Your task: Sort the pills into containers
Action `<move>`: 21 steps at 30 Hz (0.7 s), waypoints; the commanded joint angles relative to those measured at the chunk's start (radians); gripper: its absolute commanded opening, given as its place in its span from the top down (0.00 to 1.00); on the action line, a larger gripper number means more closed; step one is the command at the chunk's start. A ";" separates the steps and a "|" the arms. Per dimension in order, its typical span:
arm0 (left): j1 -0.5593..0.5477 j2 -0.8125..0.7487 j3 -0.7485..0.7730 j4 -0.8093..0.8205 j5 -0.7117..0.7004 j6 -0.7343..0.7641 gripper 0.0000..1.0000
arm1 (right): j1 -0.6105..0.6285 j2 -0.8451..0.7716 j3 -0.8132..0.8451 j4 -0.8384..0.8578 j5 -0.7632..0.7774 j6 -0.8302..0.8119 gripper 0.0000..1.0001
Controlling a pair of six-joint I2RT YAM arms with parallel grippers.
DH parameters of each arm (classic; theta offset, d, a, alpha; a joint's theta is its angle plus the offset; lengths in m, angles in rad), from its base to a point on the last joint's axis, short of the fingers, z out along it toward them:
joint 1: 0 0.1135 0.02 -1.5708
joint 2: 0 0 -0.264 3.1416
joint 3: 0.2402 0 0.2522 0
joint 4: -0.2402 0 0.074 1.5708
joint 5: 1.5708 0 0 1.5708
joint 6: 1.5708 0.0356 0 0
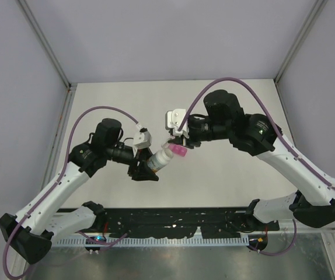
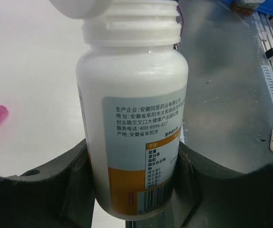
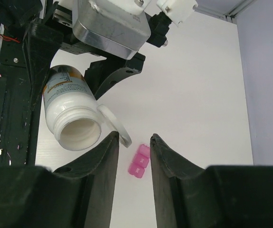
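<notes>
My left gripper is shut on a white bottle with an orange label, held tilted above the table. The bottle's mouth is uncovered, and its white cap sits edge-on beside the rim. My right gripper hovers just past the mouth, jaws slightly apart with nothing between them; the cap lies outside its left finger. The pink containers lie on the table below that gap, with their lids down. No pills show.
White tabletop with grey walls at the back and sides. A dark metal rail with the arm bases runs along the near edge. Purple cables loop above both arms.
</notes>
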 commanded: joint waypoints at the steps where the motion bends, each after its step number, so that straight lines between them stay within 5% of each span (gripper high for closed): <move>1: -0.008 -0.025 -0.004 0.011 0.005 0.019 1.00 | -0.001 0.013 0.053 0.055 0.011 0.030 0.62; 21: -0.035 -0.011 0.005 0.000 -0.018 0.040 1.00 | 0.002 0.068 0.068 0.060 -0.020 0.066 0.57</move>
